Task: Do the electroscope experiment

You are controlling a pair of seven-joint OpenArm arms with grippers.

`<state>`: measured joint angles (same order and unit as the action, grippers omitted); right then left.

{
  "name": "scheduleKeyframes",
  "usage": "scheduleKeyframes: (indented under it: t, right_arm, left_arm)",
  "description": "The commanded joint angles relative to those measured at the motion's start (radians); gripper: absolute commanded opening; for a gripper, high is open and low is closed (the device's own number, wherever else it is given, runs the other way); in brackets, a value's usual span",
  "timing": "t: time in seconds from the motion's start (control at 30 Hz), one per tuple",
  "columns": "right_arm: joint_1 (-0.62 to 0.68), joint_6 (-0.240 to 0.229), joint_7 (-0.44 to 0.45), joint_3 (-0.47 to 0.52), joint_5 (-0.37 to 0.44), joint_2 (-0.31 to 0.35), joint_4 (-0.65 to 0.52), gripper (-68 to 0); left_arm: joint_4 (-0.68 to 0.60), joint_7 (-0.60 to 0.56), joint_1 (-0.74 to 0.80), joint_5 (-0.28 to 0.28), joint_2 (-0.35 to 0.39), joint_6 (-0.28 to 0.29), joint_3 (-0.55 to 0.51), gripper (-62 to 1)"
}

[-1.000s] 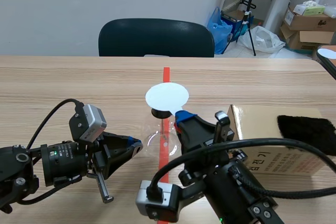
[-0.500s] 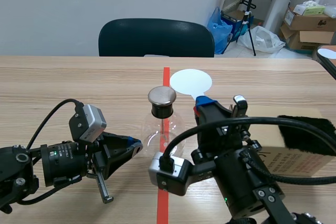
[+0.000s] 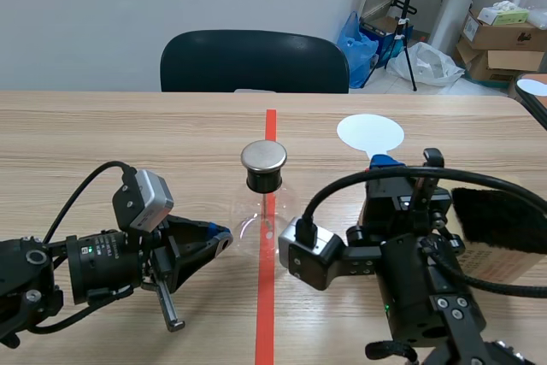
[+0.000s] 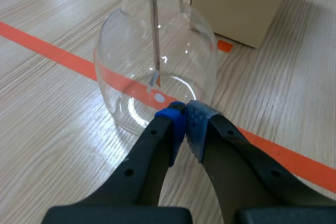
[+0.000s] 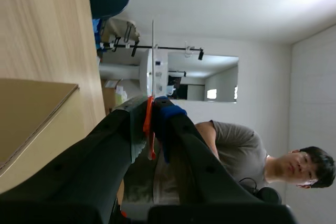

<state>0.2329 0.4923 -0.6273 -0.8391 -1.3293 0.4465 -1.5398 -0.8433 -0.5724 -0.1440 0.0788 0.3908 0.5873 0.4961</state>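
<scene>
Your left hand [image 3: 224,238] rests closed on nothing, its tips just beside the electroscope flask [image 3: 263,207]. The flask stands in the middle of the tabletop [image 3: 128,134], on the red line. The white disc [image 3: 369,133], gripped by your right hand [image 3: 385,162], has left the metal cap [image 3: 263,156] and gone right, toward the black cloth [image 3: 504,215] on the box [image 3: 513,267]. Probably it goes there to be charged again. I count one flask, one disc, one cloth, one box.
</scene>
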Motion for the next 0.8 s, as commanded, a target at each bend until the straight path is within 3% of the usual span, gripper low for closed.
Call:
scheduleKeyframes:
  t: [0.0, 0.53, 0.77]
  right_arm:
    - [-0.026, 0.011, -0.002, 0.009, -0.001, 0.011, -0.004, -66.6]
    - [-0.031, 0.011, 0.008, 0.009, 0.002, 0.011, -0.004, -66.6]
    - [-0.031, 0.011, 0.095, 0.009, 0.002, 0.011, -0.004, -66.6]
  left_arm:
    - [-0.019, -0.011, 0.0, -0.01, 0.003, 0.002, -0.008, -58.2]
    - [-0.019, -0.011, 0.0, -0.01, 0.003, 0.002, -0.008, -58.2]
    - [-0.019, -0.011, 0.0, -0.01, 0.003, 0.002, -0.008, -58.1]
